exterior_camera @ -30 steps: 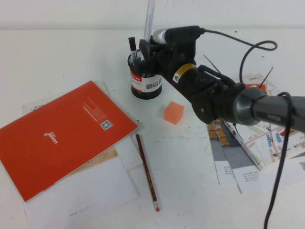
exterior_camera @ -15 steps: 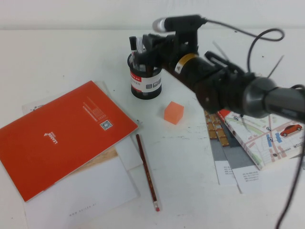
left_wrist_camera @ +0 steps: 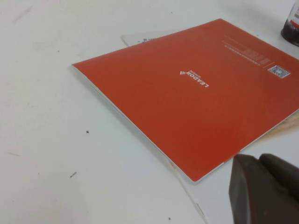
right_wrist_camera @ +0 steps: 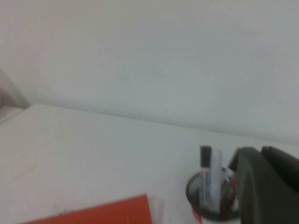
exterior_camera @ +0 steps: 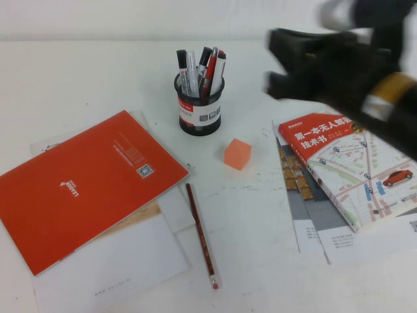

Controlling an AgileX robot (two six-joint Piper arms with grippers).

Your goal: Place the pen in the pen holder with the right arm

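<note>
The black mesh pen holder (exterior_camera: pixel 200 107) stands at the back of the table with several markers and pens upright in it. Among them is the whitish pen (exterior_camera: pixel 192 70), which nothing grips. My right gripper (exterior_camera: pixel 279 62) hangs blurred in the air to the holder's right, well clear of it, shut and empty. In the right wrist view its dark fingers (right_wrist_camera: pixel 261 186) lie together beside the pen holder (right_wrist_camera: pixel 205 212) and the pen (right_wrist_camera: pixel 215 172). My left gripper (left_wrist_camera: pixel 259 161) rests low by the orange notebook (left_wrist_camera: pixel 196 88), fingers together, holding nothing.
An orange notebook (exterior_camera: pixel 85 186) lies on white papers at the left. A dark red pencil (exterior_camera: pixel 201 235) lies near the front middle, with an orange cube (exterior_camera: pixel 237 154) in front of the holder. A map book (exterior_camera: pixel 348 166) and leaflets lie at the right.
My right gripper let go of the pen in the holder, pulled up and away to the right, and its fingers closed. The map book, hidden under the arm before, now shows.
</note>
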